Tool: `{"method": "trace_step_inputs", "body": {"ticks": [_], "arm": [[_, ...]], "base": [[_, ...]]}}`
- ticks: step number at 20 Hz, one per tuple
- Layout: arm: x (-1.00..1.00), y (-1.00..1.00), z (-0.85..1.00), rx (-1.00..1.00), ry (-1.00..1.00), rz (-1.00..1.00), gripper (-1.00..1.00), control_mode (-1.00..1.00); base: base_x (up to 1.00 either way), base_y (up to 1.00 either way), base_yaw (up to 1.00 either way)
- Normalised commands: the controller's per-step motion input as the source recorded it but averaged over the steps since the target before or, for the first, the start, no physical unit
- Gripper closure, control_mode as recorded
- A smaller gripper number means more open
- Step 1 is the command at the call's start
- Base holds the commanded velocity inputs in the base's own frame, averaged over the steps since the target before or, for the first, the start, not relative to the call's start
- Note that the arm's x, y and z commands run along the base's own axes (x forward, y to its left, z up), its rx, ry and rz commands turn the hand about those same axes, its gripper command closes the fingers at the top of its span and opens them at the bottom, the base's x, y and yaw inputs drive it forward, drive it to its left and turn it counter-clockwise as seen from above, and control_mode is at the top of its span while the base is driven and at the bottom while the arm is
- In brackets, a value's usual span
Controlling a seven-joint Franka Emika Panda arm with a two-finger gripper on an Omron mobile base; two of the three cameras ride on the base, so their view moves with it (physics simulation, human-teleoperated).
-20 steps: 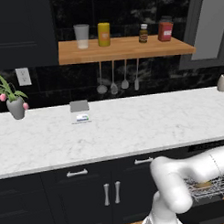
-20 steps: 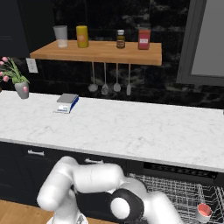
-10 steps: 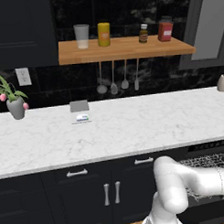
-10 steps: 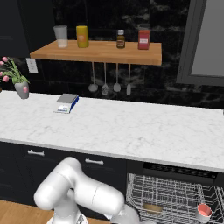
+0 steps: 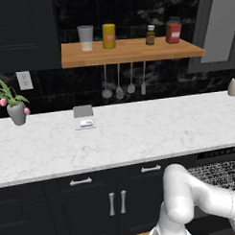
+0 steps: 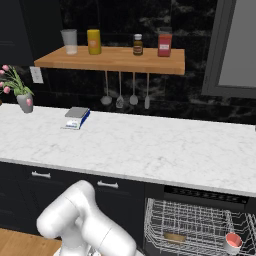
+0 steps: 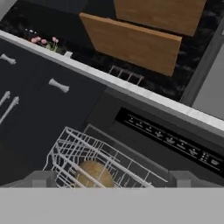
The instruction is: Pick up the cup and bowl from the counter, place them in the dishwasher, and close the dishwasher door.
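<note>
Where the long white marble counter point(image 6: 150, 145) with faint grey veins begins at the left, a small grey vase of pink flowers point(image 6: 24, 101) stands on it, and a flat grey-and-blue kitchen scale point(image 6: 76, 117) lies a little further along. Above, a wooden wall shelf point(image 6: 115, 59) carries a clear glass, a yellow jar, a small brown bottle and a red jar, with four silver utensils hanging beneath it. Under the slab run dark navy cabinets point(image 5: 93, 202) with silver handles. To their right sits the built-in black dishwasher point(image 6: 200, 197), its silver wire rack point(image 6: 195, 227) pulled out (the door itself cannot be made out). Inside the rack lie a brownish rounded bowl point(image 7: 93, 175) toward the left and a red cup point(image 6: 232, 242) with a pale rim at the far right corner. Low in front of the rack, in the hand view, the gripper point(image 7: 112, 180) has its two dark fingertips spread wide apart, holding nothing.
</note>
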Motion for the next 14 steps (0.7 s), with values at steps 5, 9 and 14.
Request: {"method": "trace_step_inputs", "body": {"ticks": [5, 9, 14], "arm": [[0.0, -0.3, -0.16, 0.0, -0.13, 0.0, -1.0, -1.0], [0.1, -0.63, -0.14, 0.0, -0.02, 0.0, -1.0, -1.0], [0.12, -0.81, -0.3, -0.02, 0.0, 0.0, -1.0, -1.0]], "base": [[0.0, 0.0, 0.0], [0.0, 0.0, 0.0], [0.0, 0.0, 0.0]]}}
